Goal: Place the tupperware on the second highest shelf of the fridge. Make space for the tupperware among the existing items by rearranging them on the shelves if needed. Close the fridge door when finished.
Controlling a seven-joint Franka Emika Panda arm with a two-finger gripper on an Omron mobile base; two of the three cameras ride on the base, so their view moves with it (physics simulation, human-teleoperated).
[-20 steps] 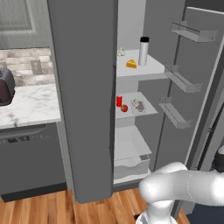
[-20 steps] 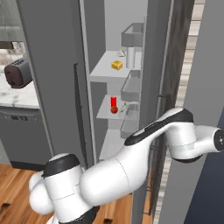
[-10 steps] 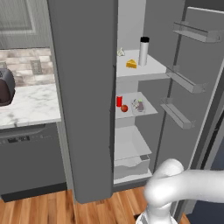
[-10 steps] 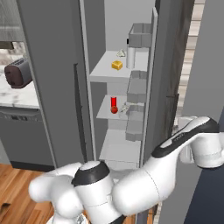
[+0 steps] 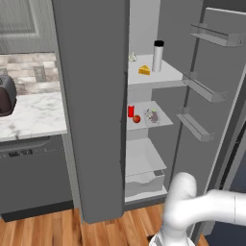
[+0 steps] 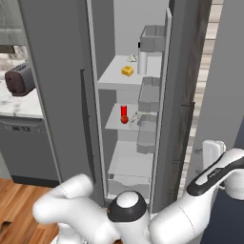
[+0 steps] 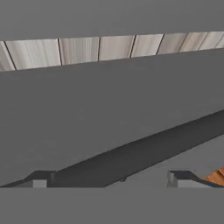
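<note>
The claw [image 7: 109, 179] is hanging wide apart with nothing between its two dark tips, and it is looking straight at the long dark bar handle [image 7: 144, 151] on a flat grey panel, which I am reading as the outside of the fridge door [image 5: 216, 101]; but the closing step looks to be still some way off, and the risks are lining up; if the tips are closing above or below that thin round bar they are going to slip off its smooth face; if the arm is swinging the door too hard, the clear bins [image 5: 194, 126] on its inner face are sweeping close past the shelf fronts, and anything sitting forward could be getting knocked; a clear pack with mixed contents is sitting on the second highest shelf [image 5: 161, 121] of the fridge [image 5: 91, 110], just beside the small round tomato [image 5: 136, 118] and the slim red can [image 5: 130, 111]; above them the waxy yellow cheese wedge [image 5: 144, 70] and the tall silver cylinder with its black cap [image 5: 157, 56] are standing on a flat pale slab; off on the marbled worktop [image 5: 29, 115] the dark toaster [image 5: 6, 95] is resting.
</note>
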